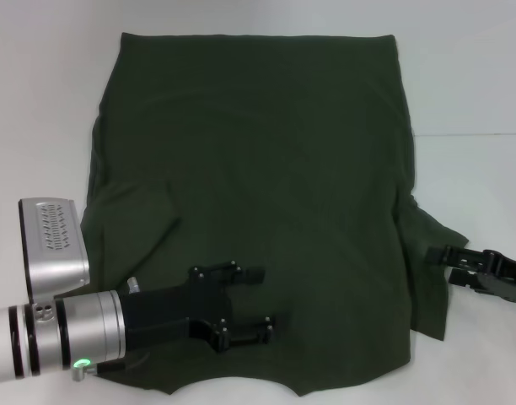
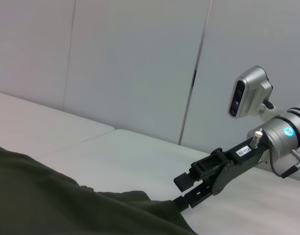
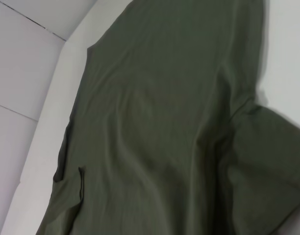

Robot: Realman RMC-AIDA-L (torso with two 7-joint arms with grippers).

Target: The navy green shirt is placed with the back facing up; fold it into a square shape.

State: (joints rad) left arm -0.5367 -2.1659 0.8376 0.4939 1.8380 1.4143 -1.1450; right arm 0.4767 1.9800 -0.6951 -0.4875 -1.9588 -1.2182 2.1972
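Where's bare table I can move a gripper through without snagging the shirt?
Bare table lies right of the navy green shirt, beyond the right gripper at its sleeve, plus a strip along its left edge. The near middle is crowded: the open left gripper is over the cloth.

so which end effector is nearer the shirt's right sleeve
Right. The right end effector is at the right sleeve; the left end effector is over the navy green shirt near the collar.
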